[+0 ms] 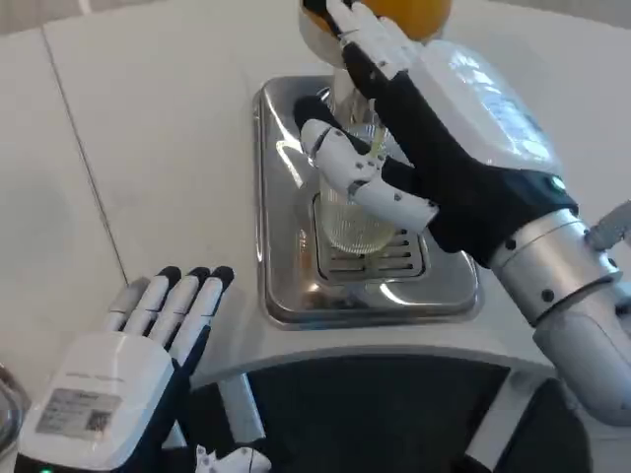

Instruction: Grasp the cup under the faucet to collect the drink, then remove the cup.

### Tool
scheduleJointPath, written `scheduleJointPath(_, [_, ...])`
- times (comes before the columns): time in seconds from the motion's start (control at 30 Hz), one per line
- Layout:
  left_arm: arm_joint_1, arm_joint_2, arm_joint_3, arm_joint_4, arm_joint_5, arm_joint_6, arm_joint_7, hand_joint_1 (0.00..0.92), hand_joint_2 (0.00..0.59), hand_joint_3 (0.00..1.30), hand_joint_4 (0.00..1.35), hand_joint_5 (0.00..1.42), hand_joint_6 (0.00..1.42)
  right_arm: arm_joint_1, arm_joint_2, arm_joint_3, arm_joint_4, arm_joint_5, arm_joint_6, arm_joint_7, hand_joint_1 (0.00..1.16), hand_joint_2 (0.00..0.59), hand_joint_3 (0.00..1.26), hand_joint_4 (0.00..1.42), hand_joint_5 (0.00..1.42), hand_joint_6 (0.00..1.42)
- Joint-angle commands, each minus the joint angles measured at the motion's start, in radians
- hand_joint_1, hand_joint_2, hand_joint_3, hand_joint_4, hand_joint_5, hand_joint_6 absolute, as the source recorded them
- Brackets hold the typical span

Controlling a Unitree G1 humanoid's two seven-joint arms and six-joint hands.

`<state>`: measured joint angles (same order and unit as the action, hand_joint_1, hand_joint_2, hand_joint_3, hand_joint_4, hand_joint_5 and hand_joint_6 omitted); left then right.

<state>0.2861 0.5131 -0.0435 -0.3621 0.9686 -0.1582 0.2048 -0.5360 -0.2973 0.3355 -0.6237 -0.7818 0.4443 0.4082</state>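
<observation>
The clear ribbed plastic cup (357, 219) stands on the slotted grille of the shiny steel drip tray (281, 197), directly below the dispenser's spout, placed to catch the drink. The right hand (424, 148) is wide open above it, not gripping it. The left hand (148, 340) is held open above the white bench (148, 128), left of the tray, holding nothing. The tray's raised rim means lifting before withdrawing; open bench lies left.

The cup (357, 222) stands on the drip tray (286, 266) below the open right hand (434, 148); the left hand (138, 365) is held raised left of the tray
</observation>
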Motion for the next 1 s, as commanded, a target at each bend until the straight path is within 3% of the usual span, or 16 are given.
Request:
scheduleJointPath(0.03, [-0.014,-0.018,0.009,0.021,-0.012,0.011,0.013,0.000,0.098,0.00,0.00,0.00,0.04,-0.015,-0.001,0.052,-0.014,-0.058,-0.019,0.075,0.00,0.515,0.05,0.00,0.00,0.05])
scheduleJointPath(0.4, [-0.178,-0.022,0.043,0.122,-0.058,0.057,0.010,0.000,0.089,0.00,0.00,0.00,0.04,-0.066,0.040,0.053,0.008,-0.166,-0.011,0.169,0.00,0.529,0.06,0.00,0.00,0.06])
scheduleJointPath(1.0, [-0.353,-0.093,-0.030,0.218,-0.110,0.072,0.019,0.028,0.072,0.00,0.00,0.00,0.07,-0.077,0.057,0.037,0.000,-0.202,-0.025,0.217,0.00,0.546,0.03,0.00,0.00,0.05])
